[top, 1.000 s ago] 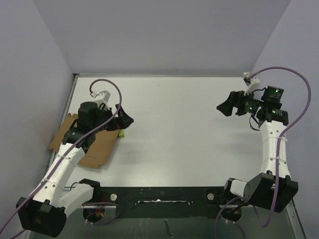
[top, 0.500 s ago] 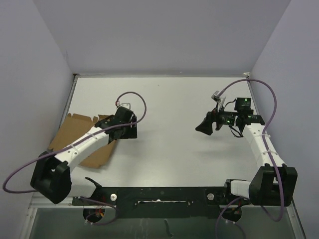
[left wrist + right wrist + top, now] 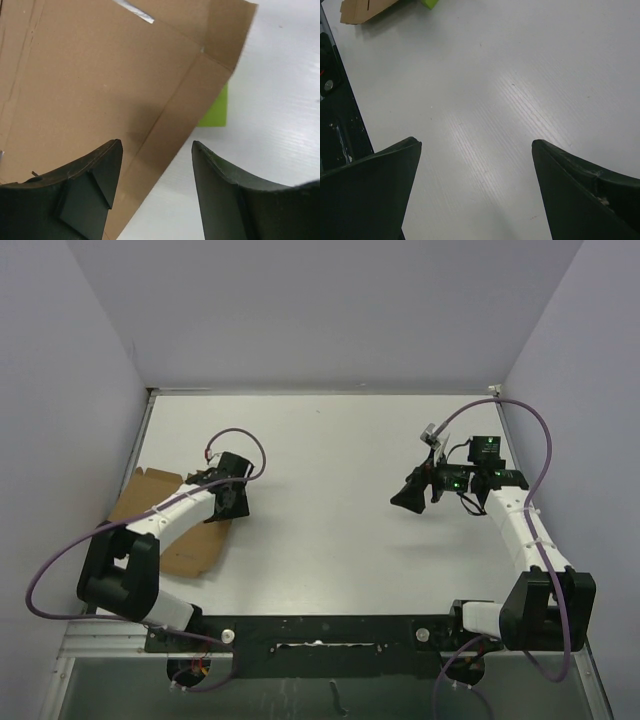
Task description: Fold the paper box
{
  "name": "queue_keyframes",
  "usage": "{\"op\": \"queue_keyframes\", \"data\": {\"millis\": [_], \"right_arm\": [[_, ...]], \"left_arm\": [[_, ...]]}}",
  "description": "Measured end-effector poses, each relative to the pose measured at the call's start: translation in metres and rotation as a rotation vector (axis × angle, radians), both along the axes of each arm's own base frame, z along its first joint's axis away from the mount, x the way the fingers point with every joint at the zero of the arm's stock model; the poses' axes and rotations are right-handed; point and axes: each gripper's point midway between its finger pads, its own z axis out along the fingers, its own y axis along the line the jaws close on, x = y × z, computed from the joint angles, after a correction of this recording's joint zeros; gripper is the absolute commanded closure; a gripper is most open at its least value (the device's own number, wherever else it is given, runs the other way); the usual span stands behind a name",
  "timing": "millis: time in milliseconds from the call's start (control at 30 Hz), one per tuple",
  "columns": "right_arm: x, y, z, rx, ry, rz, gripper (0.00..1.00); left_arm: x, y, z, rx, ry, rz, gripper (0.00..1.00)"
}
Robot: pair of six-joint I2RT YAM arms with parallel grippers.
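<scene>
The paper box (image 3: pixel 186 544) lies flat and unfolded at the table's left edge, plain brown cardboard with creased flaps. It fills the upper left of the left wrist view (image 3: pixel 100 75). My left gripper (image 3: pixel 228 504) is open over the box's right edge, and in its wrist view (image 3: pixel 156 145) one finger is above cardboard and the other above bare table. My right gripper (image 3: pixel 406 497) is open and empty above the table at the right of centre, far from the box. In its wrist view (image 3: pixel 475 144) the box (image 3: pixel 365 11) shows at the top left corner.
A small yellow-green object (image 3: pixel 215 107) lies on the white table (image 3: pixel 330 440), partly under the box's right flap; it also shows in the right wrist view (image 3: pixel 430 3). Grey walls close the back and sides. The black base rail (image 3: pixel 320 632) runs along the near edge.
My left arm has stretched out and lowered, bringing its gripper down over the box's right edge. My right gripper swung left toward the table's middle, then held still.
</scene>
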Motion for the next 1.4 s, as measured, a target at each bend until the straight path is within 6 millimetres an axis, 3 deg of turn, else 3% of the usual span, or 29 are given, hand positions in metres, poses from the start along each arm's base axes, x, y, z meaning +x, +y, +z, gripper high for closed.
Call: {"op": "queue_keyframes", "data": {"millis": [100, 267, 500, 633, 733, 867, 1033, 1233, 1400], "right_arm": [[0.0, 0.0, 0.0, 0.003, -0.002, 0.004, 0.02], [-0.001, 0.001, 0.001, 0.01, -0.003, 0.01, 0.02], [-0.002, 0.003, 0.003, 0.02, -0.006, 0.021, 0.02], [-0.002, 0.003, 0.003, 0.021, -0.006, 0.022, 0.02], [-0.003, 0.003, 0.003, 0.023, -0.006, 0.024, 0.02], [-0.002, 0.002, 0.004, 0.027, -0.006, 0.022, 0.02], [-0.002, 0.0, 0.006, 0.04, -0.005, 0.017, 0.02], [0.009, -0.021, 0.008, 0.055, 0.017, -0.083, 0.02], [0.029, -0.066, 0.003, 0.025, 0.043, -0.285, 0.02]], "left_arm": [[0.0, 0.007, -0.01, 0.001, 0.028, 0.044, 0.52], [-0.002, 0.01, -0.021, -0.008, 0.062, 0.086, 0.84], [-0.003, 0.009, -0.019, 0.012, 0.058, 0.077, 1.0], [-0.006, 0.002, -0.01, 0.062, 0.047, 0.021, 1.0], [-0.005, -0.013, 0.007, 0.083, 0.008, -0.06, 1.0], [0.003, -0.045, 0.034, 0.084, -0.071, -0.196, 1.0], [0.008, -0.097, 0.068, 0.055, -0.154, -0.392, 1.0], [0.005, -0.206, 0.111, 0.035, -0.299, -0.759, 1.0], [-0.01, -0.288, 0.101, 0.016, -0.313, -1.039, 1.0]]}}
